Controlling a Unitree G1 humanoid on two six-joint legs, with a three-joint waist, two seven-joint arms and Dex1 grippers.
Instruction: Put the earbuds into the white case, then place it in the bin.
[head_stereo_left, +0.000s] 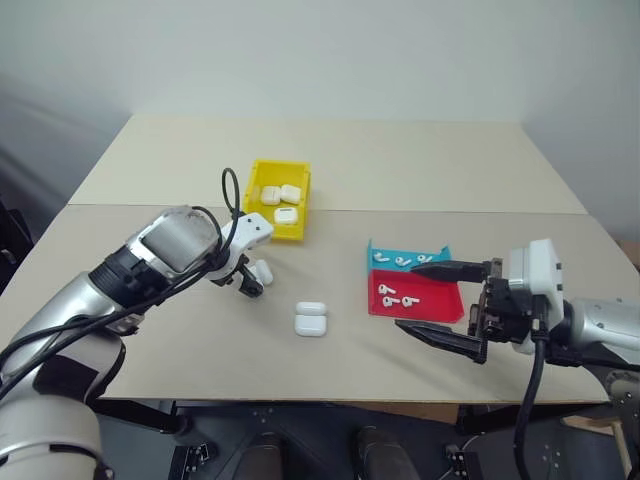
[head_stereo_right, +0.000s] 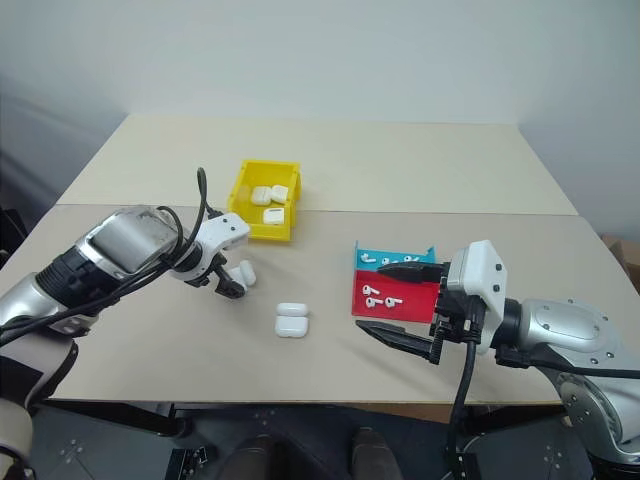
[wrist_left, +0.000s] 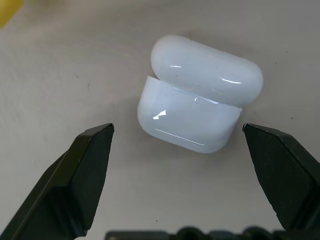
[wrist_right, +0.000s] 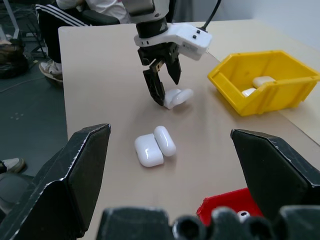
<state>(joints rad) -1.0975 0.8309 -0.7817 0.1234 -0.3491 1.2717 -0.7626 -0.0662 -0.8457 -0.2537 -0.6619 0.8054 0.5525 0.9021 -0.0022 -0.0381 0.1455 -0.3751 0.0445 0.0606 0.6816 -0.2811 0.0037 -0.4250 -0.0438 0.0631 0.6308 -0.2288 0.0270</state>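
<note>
**Left arm lines up on an open white case**

The desk (head_stereo_left: 150, 330) carries everything, and most of its pale top is bare. Towards its far middle stands the bin (head_stereo_left: 262, 175), yellow and tall-walled, with three white cases already inside. On the robot's right sit a teal tray (head_stereo_left: 378, 249) and, just in front of it, a red tray (head_stereo_left: 378, 296), each holding a few earbuds (head_stereo_left: 386, 291).

The left gripper (head_stereo_left: 253, 281) points steeply down at the white case (wrist_left: 197, 95), which lies on the desk just in front of the bin with its lid hinged open. Its fingers (wrist_left: 82, 165) are released and spread wide, one on each side of the case and apart from it. The right gripper (head_stereo_left: 440, 300) hangs near the trays, its fingers (head_stereo_left: 445, 268) likewise spread with nothing between them.

The step in hand looks like securing this case. To do it well, the fingers should come down squarely over the lower body rather than the lid, since the glossy shell could slip or the lid snap shut under a skewed squeeze.

A second open case (head_stereo_left: 310, 319) lies nearer the robot, between the two arms, well clear of the left gripper. Nothing blocks the way to the trays. In the right wrist view, a seated person (wrist_right: 75, 20) is beyond the desk's edge.
</note>
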